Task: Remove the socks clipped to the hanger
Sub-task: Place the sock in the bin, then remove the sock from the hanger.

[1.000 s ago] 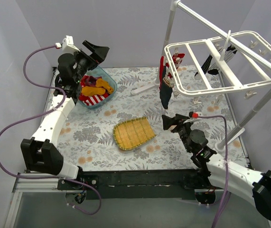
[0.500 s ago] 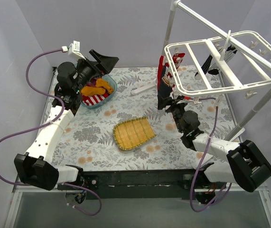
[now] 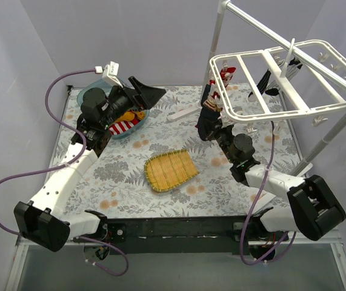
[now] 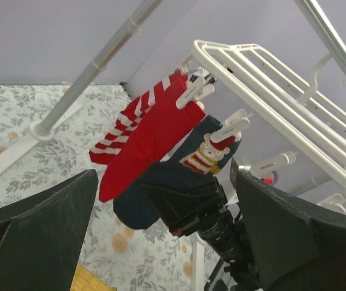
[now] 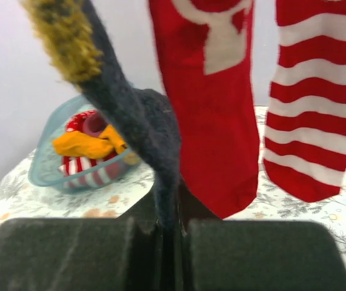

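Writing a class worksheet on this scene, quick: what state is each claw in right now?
Left claw: open, holding nothing.
Right claw: closed on the dark sock.

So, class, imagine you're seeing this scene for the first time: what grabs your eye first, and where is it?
The bright red sock and red-and-white striped sock clipped at the end of the white hanger stand out first, with the right gripper pinching the dark sock beside them. Next come the yellow mat mid-table and the blue bowl of socks at the far left.
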`<state>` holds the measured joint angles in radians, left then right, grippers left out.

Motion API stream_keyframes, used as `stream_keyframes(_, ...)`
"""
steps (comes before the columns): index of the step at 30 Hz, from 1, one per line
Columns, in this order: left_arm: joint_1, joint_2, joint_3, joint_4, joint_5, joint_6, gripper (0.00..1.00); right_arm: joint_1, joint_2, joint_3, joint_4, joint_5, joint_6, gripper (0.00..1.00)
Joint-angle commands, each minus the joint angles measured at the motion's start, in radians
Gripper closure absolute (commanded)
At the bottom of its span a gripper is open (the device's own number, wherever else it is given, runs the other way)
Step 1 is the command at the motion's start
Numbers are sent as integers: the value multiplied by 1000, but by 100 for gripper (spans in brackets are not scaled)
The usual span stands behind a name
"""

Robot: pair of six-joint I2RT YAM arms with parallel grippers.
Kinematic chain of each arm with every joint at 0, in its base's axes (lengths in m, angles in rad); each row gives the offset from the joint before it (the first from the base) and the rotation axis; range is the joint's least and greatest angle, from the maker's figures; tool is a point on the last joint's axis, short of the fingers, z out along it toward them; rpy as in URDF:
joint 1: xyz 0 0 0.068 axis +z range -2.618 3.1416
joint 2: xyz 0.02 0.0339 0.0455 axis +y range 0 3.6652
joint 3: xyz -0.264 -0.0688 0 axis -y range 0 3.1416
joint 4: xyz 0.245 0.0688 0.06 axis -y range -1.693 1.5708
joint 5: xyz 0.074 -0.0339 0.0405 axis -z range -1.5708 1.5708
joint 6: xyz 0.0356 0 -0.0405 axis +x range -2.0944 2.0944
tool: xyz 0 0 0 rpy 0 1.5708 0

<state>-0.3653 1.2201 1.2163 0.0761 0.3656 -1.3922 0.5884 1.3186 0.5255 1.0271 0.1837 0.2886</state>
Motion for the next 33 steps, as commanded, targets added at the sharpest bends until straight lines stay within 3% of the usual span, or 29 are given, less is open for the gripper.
stream_keyframes(1,-44,-73,-50,-9,22,12,2,-16,-100,33,-50,-171,69,99)
stream_keyframes(17,-273,-62,-69,21,-31,36,3,-51,-360,-2,-373,-572,77,99)
stream_keyframes(25,-323,-16,-47,16,-57,50,9,-82,-418,27,-440,-814,95,99)
stream_keyframes(33,-336,32,-6,39,-54,38,12,-96,-441,41,-391,-984,204,99)
